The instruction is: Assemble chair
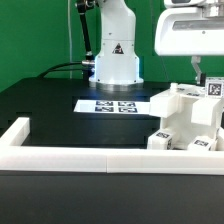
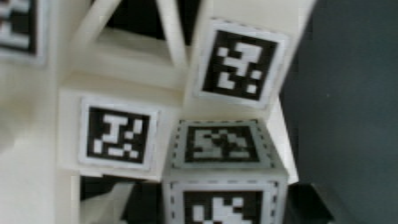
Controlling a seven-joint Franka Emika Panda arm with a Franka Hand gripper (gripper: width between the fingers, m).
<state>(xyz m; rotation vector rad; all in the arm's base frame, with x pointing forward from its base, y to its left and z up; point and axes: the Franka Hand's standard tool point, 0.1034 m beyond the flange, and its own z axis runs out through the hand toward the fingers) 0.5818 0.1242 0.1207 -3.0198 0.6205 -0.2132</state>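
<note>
The white chair parts are bunched at the exterior view's right, each with black-and-white tags. My gripper has come down onto the top of this cluster, beside a tagged piece. In the wrist view my gripper is shut on a white square bar. A dark finger presses on each side of the bar's tagged end. Beyond it stand a tagged panel and another tagged piece. Where the bar meets the parts below is hidden.
The marker board lies flat on the black table in front of the arm's white base. A long low white border rail runs along the near edge and turns up at the exterior view's left.
</note>
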